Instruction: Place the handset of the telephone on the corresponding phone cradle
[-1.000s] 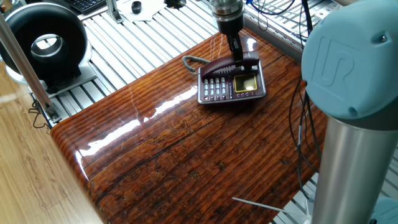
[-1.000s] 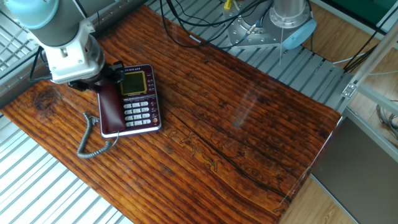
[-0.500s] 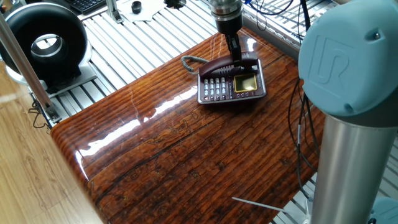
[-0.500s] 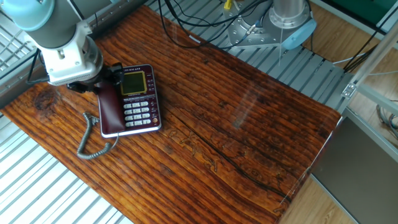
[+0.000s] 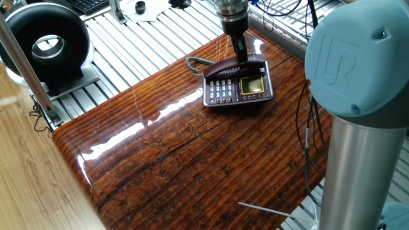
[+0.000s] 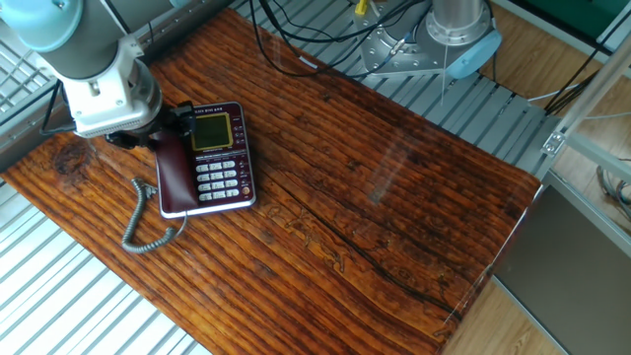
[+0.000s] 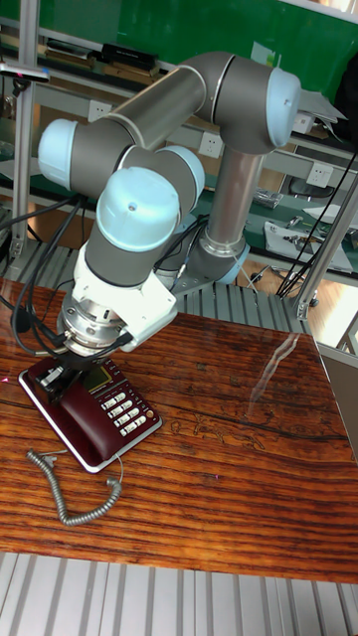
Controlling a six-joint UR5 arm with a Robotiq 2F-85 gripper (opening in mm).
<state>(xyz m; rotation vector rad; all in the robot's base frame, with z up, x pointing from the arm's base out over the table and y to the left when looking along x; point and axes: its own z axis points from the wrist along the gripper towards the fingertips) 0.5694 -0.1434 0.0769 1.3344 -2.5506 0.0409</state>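
The telephone (image 5: 238, 88) sits at the far side of the wooden table, its grey keypad and yellow-green display facing up. The dark maroon handset (image 5: 231, 66) lies along the phone cradle (image 5: 253, 64) at the base's top edge. My gripper (image 5: 242, 59) comes straight down onto the handset near one end and is shut on it. In the other fixed view the handset (image 6: 175, 176) runs along the base's left side, with the gripper (image 6: 163, 126) under the wrist at its upper end. The tall view shows the gripper (image 7: 58, 384) over the phone (image 7: 99, 409).
The coiled grey cord (image 6: 148, 223) trails off the phone onto the table and toward the slatted metal surface. A black ring-shaped device (image 5: 45, 45) stands at the far left. Cables (image 6: 296, 39) hang by the arm's base (image 6: 449, 35).
The wrist has shifted slightly, and the handset's end and the cord have moved a little with it. The phone base has stayed put.
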